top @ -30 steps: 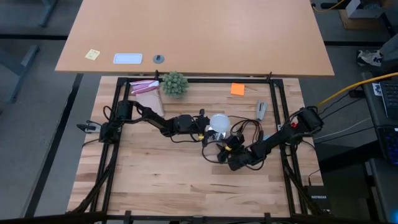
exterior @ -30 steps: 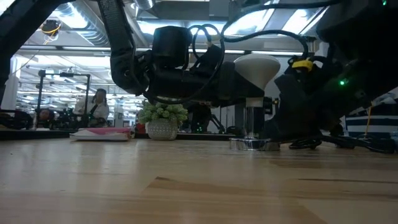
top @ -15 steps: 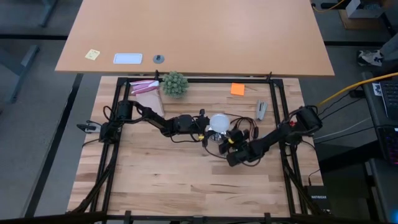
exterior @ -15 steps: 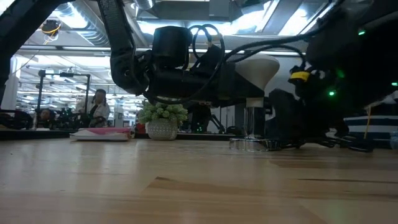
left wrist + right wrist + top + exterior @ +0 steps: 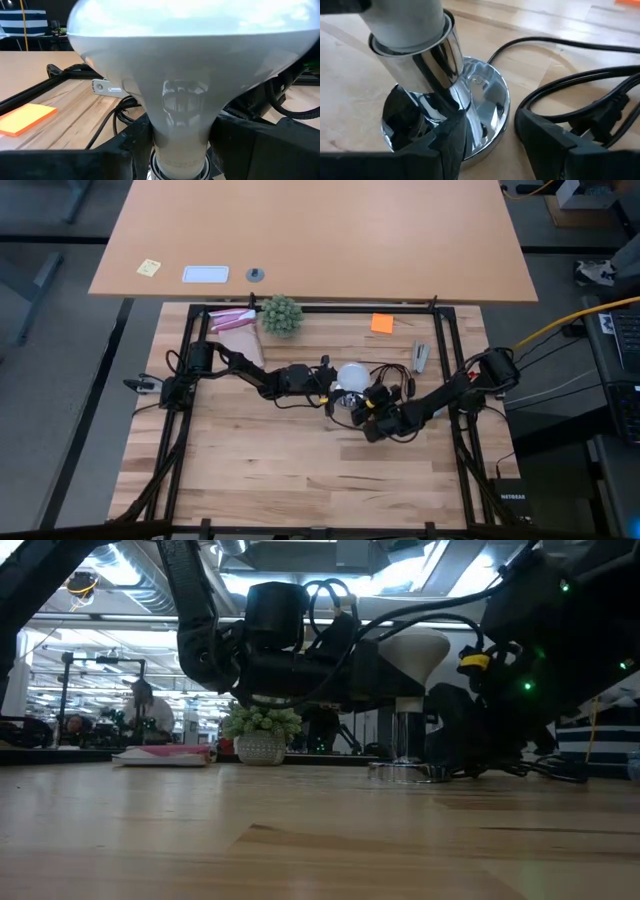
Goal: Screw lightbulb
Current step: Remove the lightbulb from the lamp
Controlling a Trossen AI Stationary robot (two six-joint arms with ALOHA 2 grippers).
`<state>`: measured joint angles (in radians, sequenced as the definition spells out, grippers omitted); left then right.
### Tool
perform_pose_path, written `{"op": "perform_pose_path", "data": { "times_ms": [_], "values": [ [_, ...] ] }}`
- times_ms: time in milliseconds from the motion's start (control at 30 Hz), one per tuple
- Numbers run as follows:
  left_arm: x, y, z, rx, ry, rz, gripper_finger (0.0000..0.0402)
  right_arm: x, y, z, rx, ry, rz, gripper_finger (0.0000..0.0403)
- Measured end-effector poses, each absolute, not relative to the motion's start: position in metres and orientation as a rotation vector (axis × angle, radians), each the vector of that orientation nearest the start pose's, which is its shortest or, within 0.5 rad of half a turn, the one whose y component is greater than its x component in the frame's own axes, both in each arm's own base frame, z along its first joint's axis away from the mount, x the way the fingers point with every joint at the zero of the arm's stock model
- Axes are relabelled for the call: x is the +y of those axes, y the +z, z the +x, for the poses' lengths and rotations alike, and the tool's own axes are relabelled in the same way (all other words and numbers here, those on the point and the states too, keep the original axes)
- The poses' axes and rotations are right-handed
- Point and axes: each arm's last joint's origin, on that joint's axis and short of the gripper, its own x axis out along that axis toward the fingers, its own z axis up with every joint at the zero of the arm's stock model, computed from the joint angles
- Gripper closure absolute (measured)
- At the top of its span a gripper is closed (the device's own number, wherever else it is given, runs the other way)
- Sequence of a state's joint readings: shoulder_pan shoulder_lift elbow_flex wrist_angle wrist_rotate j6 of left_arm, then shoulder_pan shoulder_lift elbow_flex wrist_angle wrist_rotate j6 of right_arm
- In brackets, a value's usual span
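Observation:
The white lightbulb stands dome up, its narrow base in the chrome socket. The socket rises from a round mirrored foot that rests flat on the wooden table. My left gripper reaches in level from the table's left and is shut on the bulb's neck. My right gripper comes in low from the right, open, slanting down at the foot. One finger stands in front of the foot and stem, the other beside the rim. Whether they touch, I cannot tell. My left gripper pinches the lightbulb's narrow neck, just above the socket's rim, between its two fingers. The fingers come in level from the table's left, one on each side of the neck. The bulb stands upright with its base in the socket.
Black cords loop on the table right beside the foot. A small green plant, a pink packet, an orange note and a grey object lie along the far side. Black frame rails border the board.
My right gripper has swung from the near side of the socket toward the far edge, closer to the foot, turning at the wrist as it went; its fingers stay open. The bulb, the socket and my left gripper have kept their places.

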<state>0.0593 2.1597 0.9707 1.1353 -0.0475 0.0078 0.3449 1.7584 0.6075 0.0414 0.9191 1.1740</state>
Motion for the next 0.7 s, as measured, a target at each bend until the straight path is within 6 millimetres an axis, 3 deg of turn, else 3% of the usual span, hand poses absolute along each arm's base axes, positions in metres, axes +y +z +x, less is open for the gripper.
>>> {"op": "perform_pose_path", "data": {
  "times_ms": [700],
  "values": [
    [0.026,0.113,0.409,0.050,0.120,0.024,0.0243,0.074,0.092,0.268,0.457,-0.758,0.620,0.0215]
  ]
}}
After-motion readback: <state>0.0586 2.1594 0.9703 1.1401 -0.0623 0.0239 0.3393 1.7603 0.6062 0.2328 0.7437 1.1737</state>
